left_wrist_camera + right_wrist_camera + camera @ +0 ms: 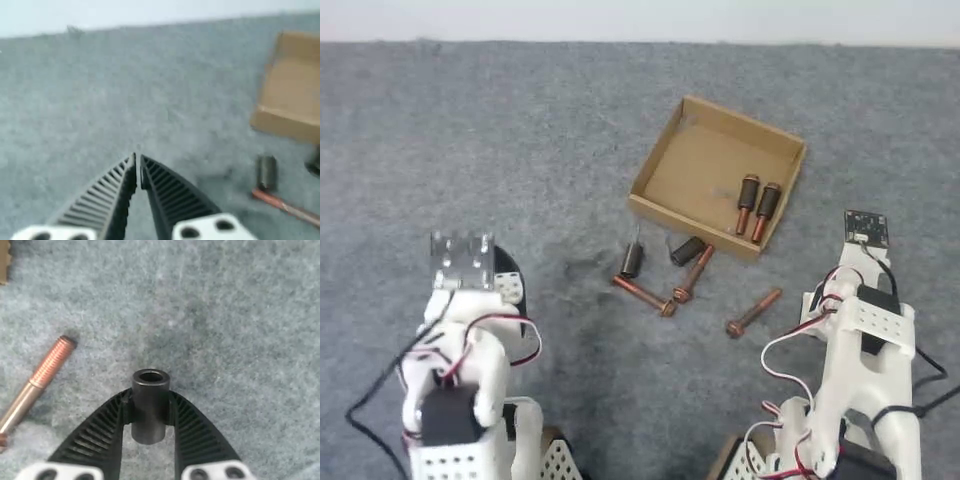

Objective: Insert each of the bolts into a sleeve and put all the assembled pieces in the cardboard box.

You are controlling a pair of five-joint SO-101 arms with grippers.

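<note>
Right gripper (pixel 150 412) pinches a sleeve (pixel 150 405) across its barrel. The sleeve is upright, and its rim stands proud of the fingertips with the bore open and unobstructed. Judged reason for this hold: the free end and clear bore let a shank be pushed in without the fingers in the way. The nearest bolt (pixel 37 385) lies flat on the desk (pixel 240 315), just beside the gripper and off to one side. Its threaded end points away from the wrist, and it touches neither the sleeve nor the fingers. In the high view this bolt sits between the right arm and the box (pixel 695 165), so it is the likely partner for the held sleeve. Bolt axis and bore are not aligned. The bolt needs lifting and turning, or the sleeve needs tipping, before the two can mate. Left gripper (pixel 137 172) has its fingers pressed together tip to tip with nothing between them, and it hovers over bare desk. Two loose sleeves (pixel 633 260) and two more bolts (pixel 645 296) lie in a cluster just in front of the box wall, to the right of the left gripper and apart from it. Two assembled pieces (pixel 748 203) rest side by side inside the box, against its wall on the right arm's side. Judgement: two of five are done, and three pairs remain outside the box.
</note>
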